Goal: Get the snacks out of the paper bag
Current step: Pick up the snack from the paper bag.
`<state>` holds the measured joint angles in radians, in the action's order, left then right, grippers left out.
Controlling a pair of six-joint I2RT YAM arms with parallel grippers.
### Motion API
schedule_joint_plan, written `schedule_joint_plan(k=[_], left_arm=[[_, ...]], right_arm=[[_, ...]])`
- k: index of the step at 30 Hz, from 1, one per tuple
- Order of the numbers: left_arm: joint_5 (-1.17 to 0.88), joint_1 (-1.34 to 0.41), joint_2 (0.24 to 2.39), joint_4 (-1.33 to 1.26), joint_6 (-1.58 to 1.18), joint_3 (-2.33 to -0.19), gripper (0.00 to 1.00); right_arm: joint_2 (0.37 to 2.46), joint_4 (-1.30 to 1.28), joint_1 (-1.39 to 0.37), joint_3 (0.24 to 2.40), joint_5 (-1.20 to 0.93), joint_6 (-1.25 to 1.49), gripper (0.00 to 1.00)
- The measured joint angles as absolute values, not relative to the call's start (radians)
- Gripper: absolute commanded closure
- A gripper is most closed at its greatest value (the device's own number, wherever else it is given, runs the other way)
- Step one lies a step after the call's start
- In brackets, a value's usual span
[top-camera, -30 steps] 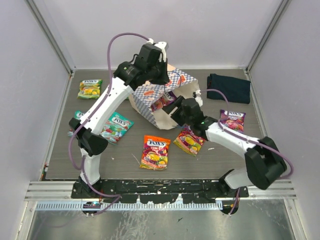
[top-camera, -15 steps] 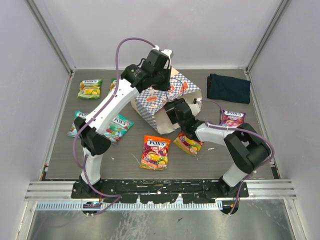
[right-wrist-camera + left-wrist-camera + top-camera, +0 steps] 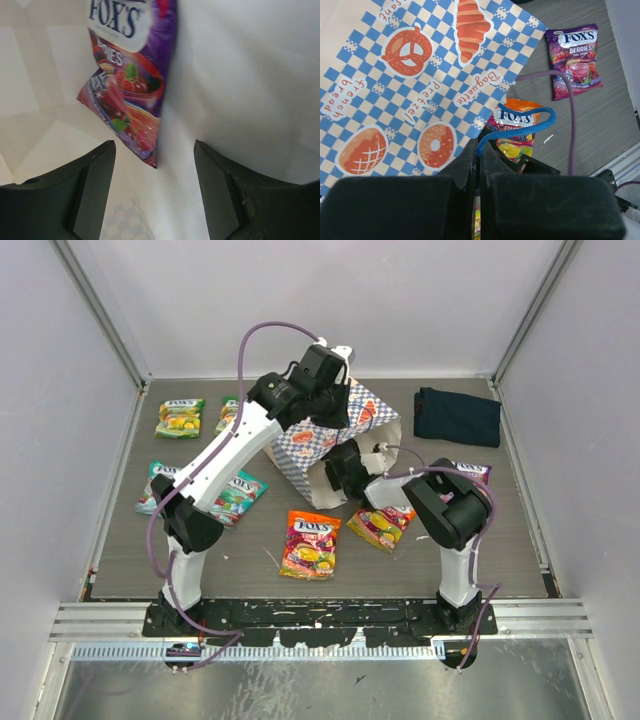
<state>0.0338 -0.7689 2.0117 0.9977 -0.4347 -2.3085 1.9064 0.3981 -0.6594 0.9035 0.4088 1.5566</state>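
The paper bag (image 3: 322,433) lies tilted on its side, mouth toward the front. My left gripper (image 3: 335,408) is above it, shut on its blue cord handle (image 3: 520,125); the checkered side fills the left wrist view (image 3: 420,75). My right gripper (image 3: 342,470) reaches into the bag's mouth and is open. Inside, a purple Fox's packet (image 3: 132,75) lies just ahead of its fingertips (image 3: 155,150), untouched, against the bag's pale inner wall (image 3: 250,75). Several packets lie on the table: green (image 3: 180,418), teal (image 3: 232,495), orange (image 3: 310,543), orange-purple (image 3: 382,525).
A dark navy folded cloth (image 3: 457,416) lies at the back right. A purple packet (image 3: 470,472) lies partly behind the right arm and shows in the left wrist view (image 3: 572,57). Another teal packet (image 3: 155,485) and a green one (image 3: 228,412) lie at the left.
My right gripper has swung left and pushed into the bag's mouth. My left gripper has moved slightly right and down with the handle, tilting the bag.
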Motion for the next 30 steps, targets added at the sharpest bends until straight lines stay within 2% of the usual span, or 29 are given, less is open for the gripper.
schedule_joint_plan(k=[6, 9, 12, 15, 23, 27, 30], left_arm=[[0.014, -0.777, 2.012, 1.0, -0.456, -2.303, 1.0], [0.002, -0.778, 2.012, 0.999, -0.461, -2.29, 1.0], [-0.007, -0.78, 2.011, 1.0, -0.462, -2.273, 1.0], [-0.01, -0.78, 2.011, 0.999, -0.461, -2.267, 1.0], [-0.023, -0.759, 1.993, 0.992, -0.461, -2.234, 1.0], [-0.023, -0.731, 1.979, 0.987, -0.46, -2.234, 1.0], [-0.02, -0.686, 1.97, 0.984, -0.461, -2.234, 1.0]], right_arm=[[2.057, 0.426, -0.66, 1.087, 0.398, 1.588, 0.28], [2.115, 0.442, -0.66, 1.155, 0.395, 1.607, 0.36], [2.168, 0.451, -0.66, 1.211, 0.395, 1.626, 0.62], [2.211, 0.455, -0.66, 1.239, 0.394, 1.62, 0.97], [2.191, 0.425, -0.641, 1.238, 0.301, 1.521, 0.99], [2.001, 0.275, -0.634, 1.122, 0.156, 1.448, 0.99], [1.785, 0.096, -0.636, 1.062, 0.064, 1.374, 0.99]])
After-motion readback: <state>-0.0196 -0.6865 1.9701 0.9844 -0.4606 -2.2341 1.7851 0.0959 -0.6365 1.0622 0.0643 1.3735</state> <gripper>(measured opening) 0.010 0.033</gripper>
